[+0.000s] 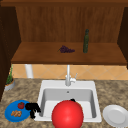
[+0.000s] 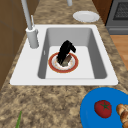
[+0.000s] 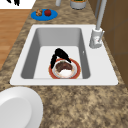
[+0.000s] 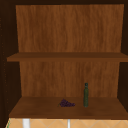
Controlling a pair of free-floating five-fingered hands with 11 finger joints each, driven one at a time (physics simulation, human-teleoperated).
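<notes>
Left side view is showing the right hand (image 2: 65,50) reaching down into the sink (image 2: 25,75), its fingers arching over the far edge of a red-rimmed bowl (image 2: 51,63). From the right side the fingers are straddling the rim, but the hand is judged to be open over the bowl rather than gripping it. The bowl is sitting flat on the basin floor, close to the back wall on the faucet's side, and it is carrying brown and white food (image 3: 63,67).

As far as the pictures show, no grasp on the rim is being made, and the bowl is not yet lifted off the basin floor, tipped or emptied. No water is showing at the faucet.

In the front view the left hand (image 1: 32,108) is hanging idle over the sink's left edge, just beside a blue plate (image 1: 10,113) that is holding a tomato (image 1: 21,105) and some brown pieces (image 1: 16,113). Whether that hand is clenched or loose cannot be told. A white plate (image 1: 115,115) is lying on the counter to the right of the sink. On the shelf above, a bunch of grapes (image 4: 66,103) and a dark green bottle (image 4: 86,95) are standing apart from each other.
</notes>
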